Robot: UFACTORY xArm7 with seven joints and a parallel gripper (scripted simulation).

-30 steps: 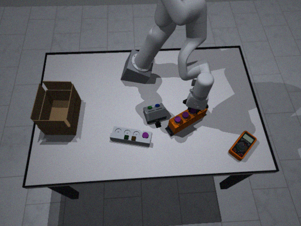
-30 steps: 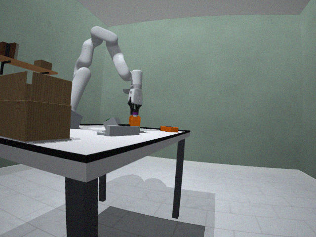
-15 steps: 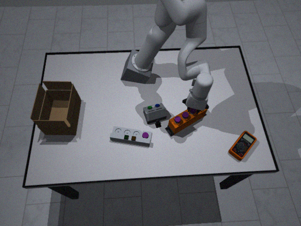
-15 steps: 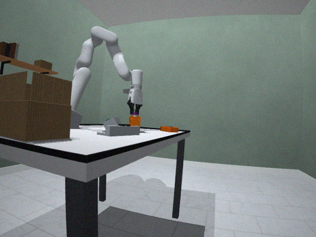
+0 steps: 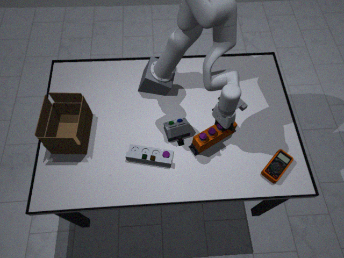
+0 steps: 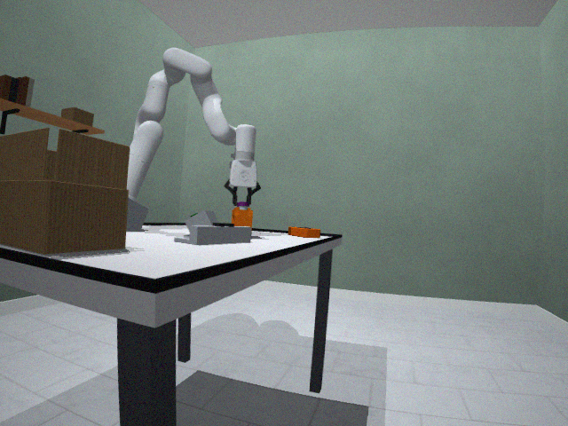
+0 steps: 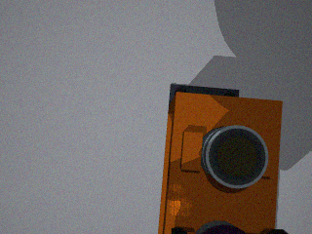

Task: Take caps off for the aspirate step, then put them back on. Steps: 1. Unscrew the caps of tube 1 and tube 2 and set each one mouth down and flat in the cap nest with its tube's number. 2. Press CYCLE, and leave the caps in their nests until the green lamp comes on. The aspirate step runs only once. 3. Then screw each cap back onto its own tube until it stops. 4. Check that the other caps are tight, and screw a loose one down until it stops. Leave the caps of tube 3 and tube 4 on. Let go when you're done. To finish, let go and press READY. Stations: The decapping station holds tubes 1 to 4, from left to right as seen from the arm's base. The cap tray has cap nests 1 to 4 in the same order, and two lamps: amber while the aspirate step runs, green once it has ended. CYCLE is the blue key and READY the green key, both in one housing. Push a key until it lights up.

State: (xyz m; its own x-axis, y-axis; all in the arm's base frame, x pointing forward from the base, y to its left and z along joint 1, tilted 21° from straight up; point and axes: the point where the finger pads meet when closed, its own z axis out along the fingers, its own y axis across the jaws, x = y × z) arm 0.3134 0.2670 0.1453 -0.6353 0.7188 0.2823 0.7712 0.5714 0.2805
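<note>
The orange decapping station [image 5: 212, 136] lies right of the table's middle. Two purple caps show clearly on it in the top view; a third, nearest its far right end [image 5: 220, 126], sits under my gripper [image 5: 223, 125]. The wrist view shows an uncapped tube [image 7: 235, 157] at that end of the station, and a purple cap [image 7: 221, 227] at the bottom edge between my fingers. My fingers stand open around this cap, not clamping it [image 6: 241, 201]. Another purple cap [image 5: 166, 153] lies in the rightmost nest of the grey cap tray [image 5: 150, 155]. The key housing [image 5: 177, 129] carries the green key [image 5: 171, 122] and the blue key [image 5: 179, 120], both unlit.
An open cardboard box [image 5: 64, 122] stands at the table's left. An orange multimeter [image 5: 277, 165] lies near the right front edge. The arm's base block [image 5: 157, 79] stands at the back. The tray's two lamps [image 5: 148, 157] look dark.
</note>
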